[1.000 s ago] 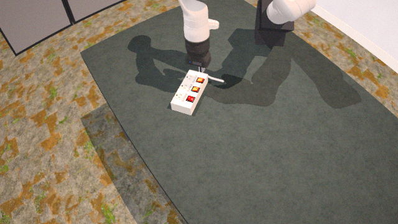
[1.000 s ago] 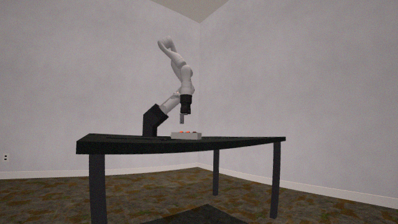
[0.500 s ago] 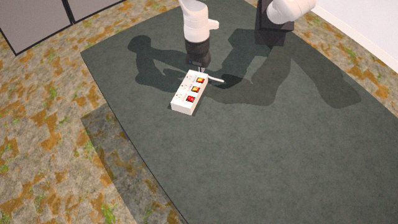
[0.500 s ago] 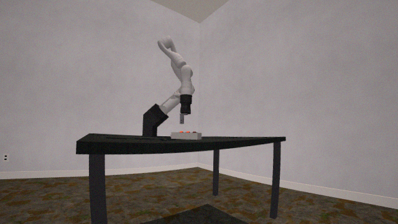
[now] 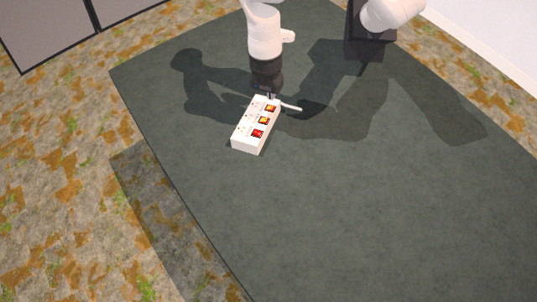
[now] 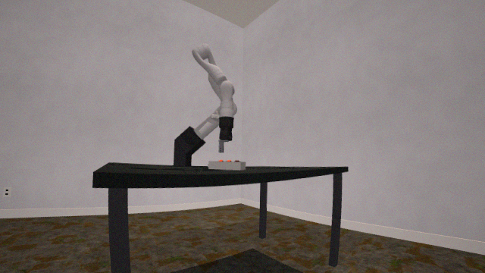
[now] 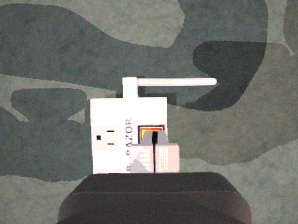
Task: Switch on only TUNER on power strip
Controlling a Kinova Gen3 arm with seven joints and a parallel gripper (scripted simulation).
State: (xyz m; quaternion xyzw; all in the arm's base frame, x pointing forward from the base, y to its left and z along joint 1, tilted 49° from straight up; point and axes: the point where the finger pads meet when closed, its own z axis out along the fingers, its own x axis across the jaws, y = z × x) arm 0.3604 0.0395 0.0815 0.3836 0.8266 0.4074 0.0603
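Note:
The white power strip point(image 5: 254, 124) lies flat and right way up on the dark table, with three red rocker switches in a row. The far switch point(image 5: 270, 107) and the middle switch point(image 5: 263, 120) glow orange; the near switch point(image 5: 257, 133) is plain red. The far switch's label reads RAZOR. My gripper point(image 5: 272, 96) is shut and empty, pointing straight down a little above the far switch. In the wrist view the shut fingertips hang over the far switch. From the side, the gripper point(image 6: 220, 147) is clearly above the strip point(image 6: 226, 164).
A short white cable stub point(image 5: 291, 106) sticks out of the strip's far end. The arm's black base point(image 5: 365, 38) stands at the back of the table. The table's curved left edge point(image 5: 168, 180) runs well clear of the strip's near end.

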